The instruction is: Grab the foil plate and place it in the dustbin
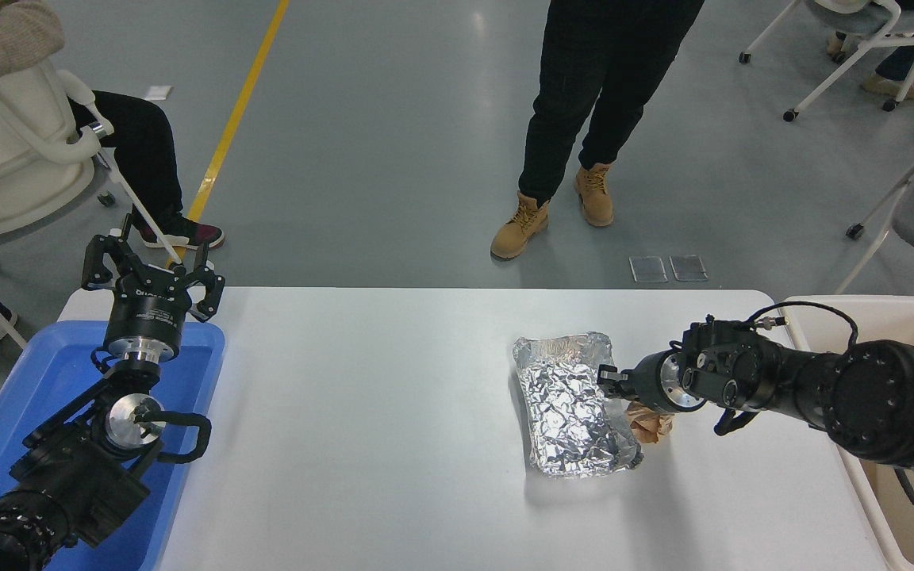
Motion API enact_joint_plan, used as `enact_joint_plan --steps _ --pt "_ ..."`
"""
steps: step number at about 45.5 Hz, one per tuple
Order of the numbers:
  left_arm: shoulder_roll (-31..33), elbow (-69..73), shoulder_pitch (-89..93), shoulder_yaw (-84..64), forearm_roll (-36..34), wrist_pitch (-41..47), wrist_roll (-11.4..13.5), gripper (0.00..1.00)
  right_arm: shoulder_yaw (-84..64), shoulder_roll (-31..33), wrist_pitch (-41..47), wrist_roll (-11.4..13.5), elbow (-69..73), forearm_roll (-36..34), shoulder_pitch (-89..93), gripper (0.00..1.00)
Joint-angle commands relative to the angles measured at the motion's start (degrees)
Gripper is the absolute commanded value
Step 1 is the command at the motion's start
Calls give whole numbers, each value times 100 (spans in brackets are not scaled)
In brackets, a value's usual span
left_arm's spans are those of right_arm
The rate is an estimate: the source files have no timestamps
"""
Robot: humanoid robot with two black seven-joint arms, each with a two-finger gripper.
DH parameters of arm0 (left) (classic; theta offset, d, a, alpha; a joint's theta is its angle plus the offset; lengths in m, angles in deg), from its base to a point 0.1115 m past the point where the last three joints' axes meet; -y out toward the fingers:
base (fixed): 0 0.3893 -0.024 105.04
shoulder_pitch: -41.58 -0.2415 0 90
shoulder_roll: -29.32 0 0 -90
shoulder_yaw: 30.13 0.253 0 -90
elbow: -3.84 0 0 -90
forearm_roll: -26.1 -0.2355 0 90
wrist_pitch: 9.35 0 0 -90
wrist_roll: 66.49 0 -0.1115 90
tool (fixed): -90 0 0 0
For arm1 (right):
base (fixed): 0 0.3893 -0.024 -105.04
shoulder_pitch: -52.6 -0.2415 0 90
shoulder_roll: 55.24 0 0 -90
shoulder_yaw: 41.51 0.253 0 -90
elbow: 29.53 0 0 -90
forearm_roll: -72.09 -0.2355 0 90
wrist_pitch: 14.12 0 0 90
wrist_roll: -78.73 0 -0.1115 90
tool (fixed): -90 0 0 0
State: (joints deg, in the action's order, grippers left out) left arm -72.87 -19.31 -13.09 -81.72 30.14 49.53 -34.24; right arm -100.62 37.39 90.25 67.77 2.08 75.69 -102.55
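A: What lies around the foil plate (570, 416)?

B: One crumpled brown paper ball (649, 424), touching the plate's right rim. It sits under the right gripper (608, 378), partly hidden by the wrist. One blue tray (44, 373) is well apart to the plate's left, under the parked left arm.

A: And the plate itself?

B: It rests flat on the white table (378, 444), right of the middle, long side running away from the camera.

A: The right gripper?

B: It comes in low from the right and meets the plate's right rim near the far end. The fingertips look pinched on the foil edge, though the black fingers blur against the crinkles, so I cannot tell for sure.

A: The left gripper (152, 266)?

B: Fingers spread apart, holding nothing, above the tray's far edge.

A: The dustbin (846, 311)?

B: One beige bin, right of the plate past the table's edge, half hidden by the right arm. One person stands beyond the plate's far side; a second sits at the far left.
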Motion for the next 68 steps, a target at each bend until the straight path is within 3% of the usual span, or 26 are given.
enact_joint_plan --steps 1,11,40,53,68 --pt "6 3 0 0 0 0 0 99 -5 -8 4 -204 12 150 -85 0" --pt "-3 -6 0 0 0 0 0 99 -119 228 83 -204 345 150 -656 0" --pt "-3 3 0 0 0 0 0 99 -259 2979 1384 -196 3853 1266 -5111 0" --pt "6 3 0 0 0 0 0 99 -523 3244 2052 -196 3959 1319 -6289 0" --pt "6 3 0 0 0 0 0 99 -593 3191 2131 -178 3959 1319 -6510 0"
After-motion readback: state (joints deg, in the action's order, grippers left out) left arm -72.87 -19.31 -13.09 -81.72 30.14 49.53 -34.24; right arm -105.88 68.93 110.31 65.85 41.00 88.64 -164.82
